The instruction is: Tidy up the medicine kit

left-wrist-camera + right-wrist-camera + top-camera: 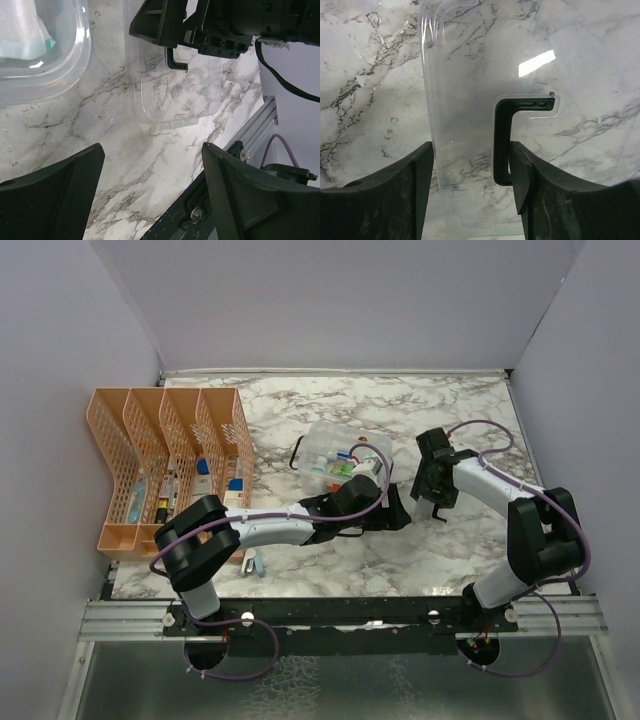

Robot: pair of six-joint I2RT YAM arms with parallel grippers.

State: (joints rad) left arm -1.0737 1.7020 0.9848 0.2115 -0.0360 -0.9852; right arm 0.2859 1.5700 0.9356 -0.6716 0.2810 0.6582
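Right claw (470,150) stands over the clear lid (465,75) of the medicine kit (315,440), jaws partway apart and astride the lid's long edge and its black handle (501,145); whether the pads already bite cannot be told. The step in hand appears to be lifting the lid off the bench (360,75). Done well, it calls for a low, squared approach, with one finger outside the rim and the other against the handle's upright bar; the close should be slow, since the thin glossy plastic looks likely to flex or skid on polished marble. The lid is a flat rectangle with rounded corners, so transparent that the grey veining reads through it; the handle is a matte L-shaped strip. Near the lid, the left claw (150,200) hangs wide and holds nothing over bare stone. Beside it, mid-bench, sits the kit itself, a clear uncovered box with small packets inside; well apart to the left stands an orange lattice organizer (165,460).
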